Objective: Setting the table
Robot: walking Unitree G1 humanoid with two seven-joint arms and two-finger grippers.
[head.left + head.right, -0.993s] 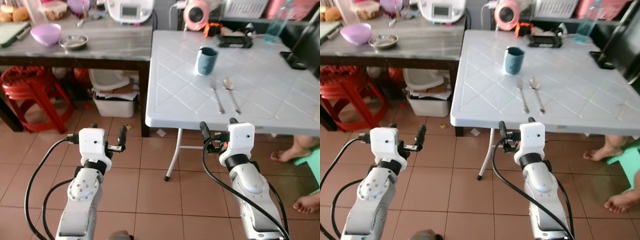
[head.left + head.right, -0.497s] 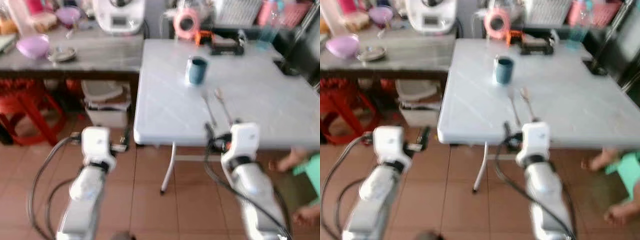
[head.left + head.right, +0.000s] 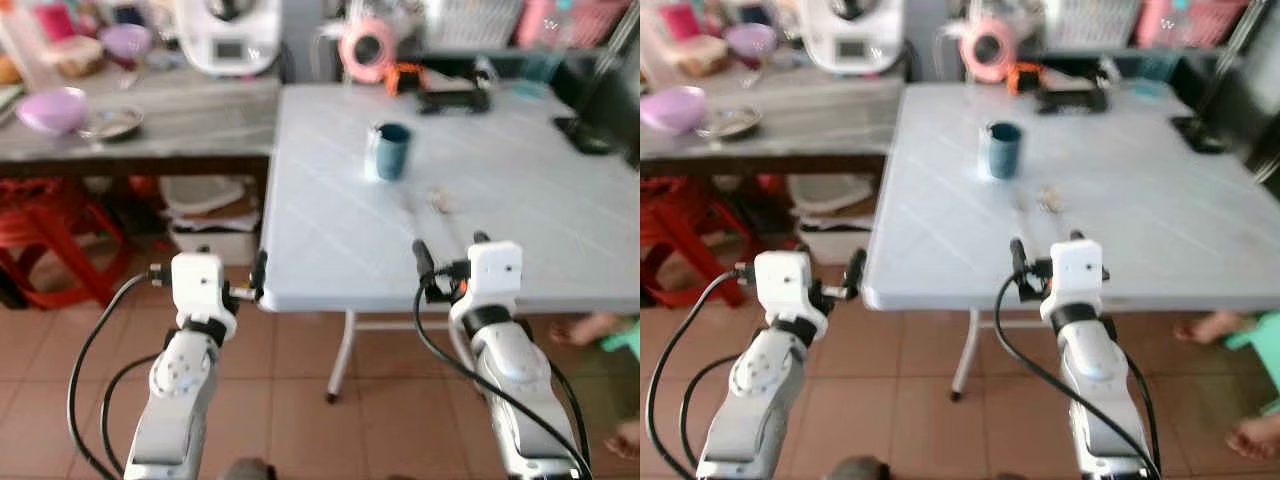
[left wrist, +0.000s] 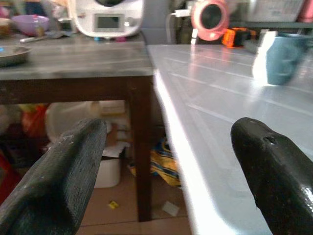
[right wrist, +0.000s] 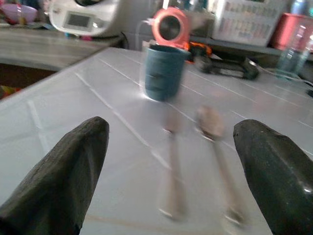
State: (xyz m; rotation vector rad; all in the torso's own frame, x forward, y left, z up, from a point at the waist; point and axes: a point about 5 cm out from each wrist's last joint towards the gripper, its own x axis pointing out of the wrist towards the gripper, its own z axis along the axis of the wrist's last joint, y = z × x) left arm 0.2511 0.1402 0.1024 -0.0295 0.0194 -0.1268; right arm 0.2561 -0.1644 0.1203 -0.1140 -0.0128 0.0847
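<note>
I am holding both arms out toward the near edge of the white plastic folding table [image 3: 520, 190]. My right gripper [image 5: 168, 171] is hovering with its fingers spread wide and empty, pointing over the tabletop at the blurred metal fork [image 5: 171, 169] and metal spoon [image 5: 212, 127] lying side by side. Beyond them the dark blue cup [image 3: 391, 151] is standing upright. My left gripper [image 4: 166, 161] is also gaping open and holding nothing, facing the table's left corner. Beside the table, a grey-topped wooden side table [image 3: 180, 110] is carrying a purple plastic bowl [image 3: 51, 108] and a white kitchen appliance [image 3: 228, 35].
</note>
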